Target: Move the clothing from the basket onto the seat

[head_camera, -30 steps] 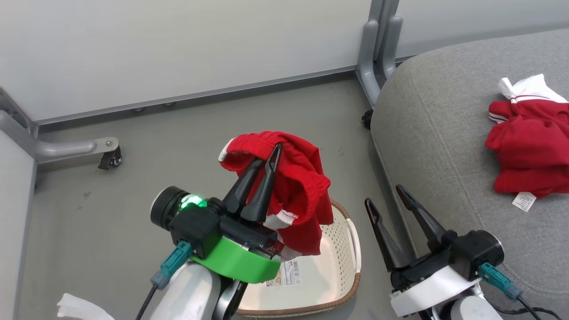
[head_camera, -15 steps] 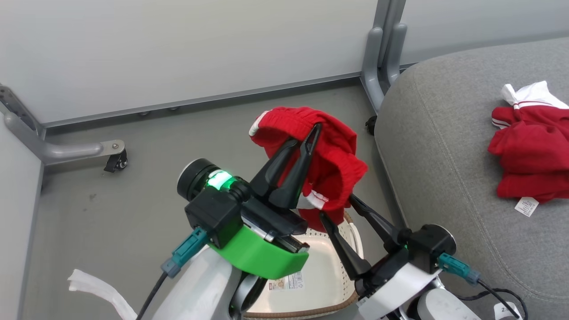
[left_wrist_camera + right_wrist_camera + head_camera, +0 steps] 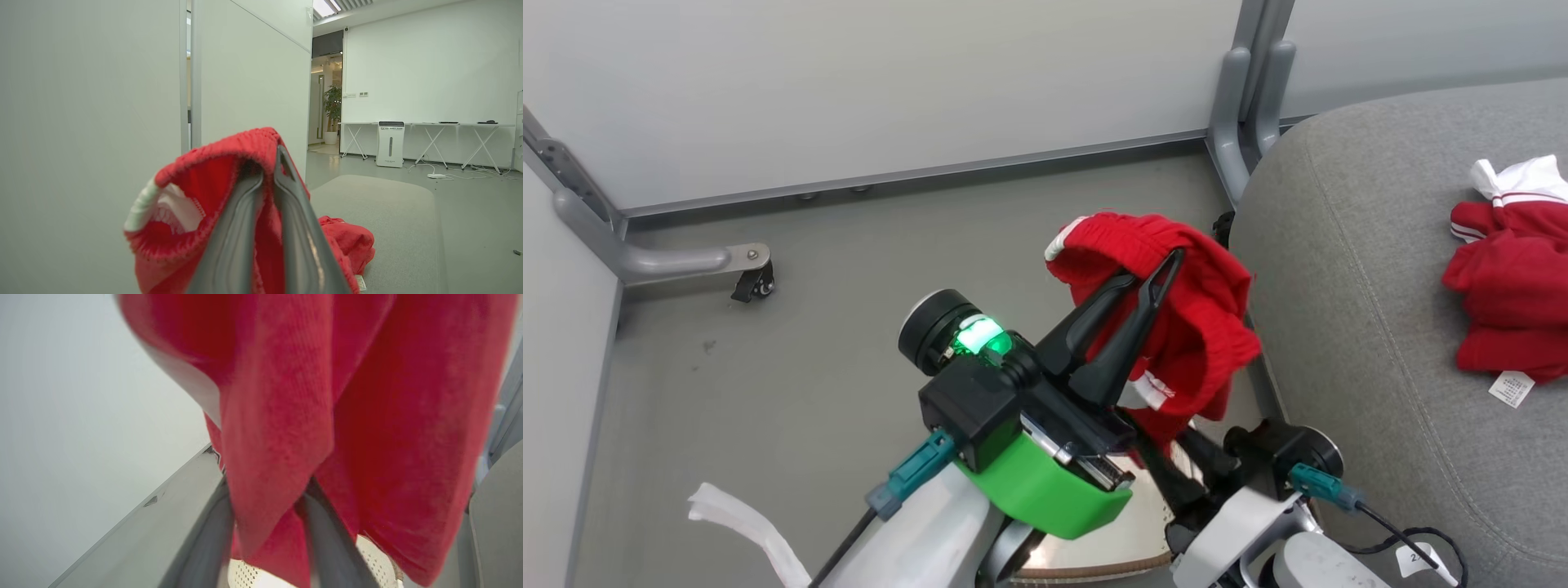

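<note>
The red garment (image 3: 1209,327) hangs in the air from my left gripper (image 3: 1153,266), which is clamped on its ribbed band right at the fingertips. The rest droops in loose folds beside the rounded edge of the seat (image 3: 1356,286), not yet over it. The second garment (image 3: 1511,318) lies crumpled on the seat, well apart from the one I carry.

That fingertip pinch is my first worry. Only a narrow bit of band is caught, so a quick swing could pull it free, and the cloth would land on the floor (image 3: 849,269) in the gap by the seat. The same would happen if I let go before the bulk of it is over the cushion.

My second worry is my right gripper (image 3: 265,506) just below. Its fingers stand apart, and in its wrist view a fold of the garment dangles down between them. If I carry the left arm across while that fold sits there, it could catch on a finger and tug the band out of my grasp. The low hem might also drag on the seat's edge.

The basket (image 3: 253,580) sits beneath both arms. The bit of perforated bottom I can see is bare, and the rest is hidden behind my arms, so I judge it empty rather than know it.
</note>
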{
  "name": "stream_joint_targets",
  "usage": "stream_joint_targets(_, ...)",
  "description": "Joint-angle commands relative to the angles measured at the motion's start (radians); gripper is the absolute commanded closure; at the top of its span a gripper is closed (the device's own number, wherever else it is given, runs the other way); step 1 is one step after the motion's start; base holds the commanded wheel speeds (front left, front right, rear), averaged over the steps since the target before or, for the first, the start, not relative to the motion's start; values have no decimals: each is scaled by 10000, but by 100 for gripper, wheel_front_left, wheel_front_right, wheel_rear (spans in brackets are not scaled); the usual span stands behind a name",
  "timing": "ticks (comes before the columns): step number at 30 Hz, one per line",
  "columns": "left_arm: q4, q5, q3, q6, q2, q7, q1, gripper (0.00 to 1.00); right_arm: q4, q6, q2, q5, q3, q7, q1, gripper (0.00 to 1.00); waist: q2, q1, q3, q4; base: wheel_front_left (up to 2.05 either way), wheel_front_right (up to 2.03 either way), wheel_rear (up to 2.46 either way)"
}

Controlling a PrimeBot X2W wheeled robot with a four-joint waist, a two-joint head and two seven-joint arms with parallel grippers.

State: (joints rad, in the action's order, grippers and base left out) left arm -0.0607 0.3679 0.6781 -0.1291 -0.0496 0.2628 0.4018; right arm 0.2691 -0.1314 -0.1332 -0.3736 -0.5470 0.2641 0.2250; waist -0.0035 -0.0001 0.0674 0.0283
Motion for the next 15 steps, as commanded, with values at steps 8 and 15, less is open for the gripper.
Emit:
stream_joint_targets(8, 1355, -1331, -534, 176, -111, 19, 101, 100, -338, 15, 9, -311, 348, 3, -292, 100, 35, 1, 96, -94, 0, 0, 0)
stream_joint_targets(15, 1915, -1544, -928, 117, -72, 19, -82, 100, -616, 15, -62, -254, 645, 3, -586, 100, 35, 1, 74, -197, 0, 0, 0)
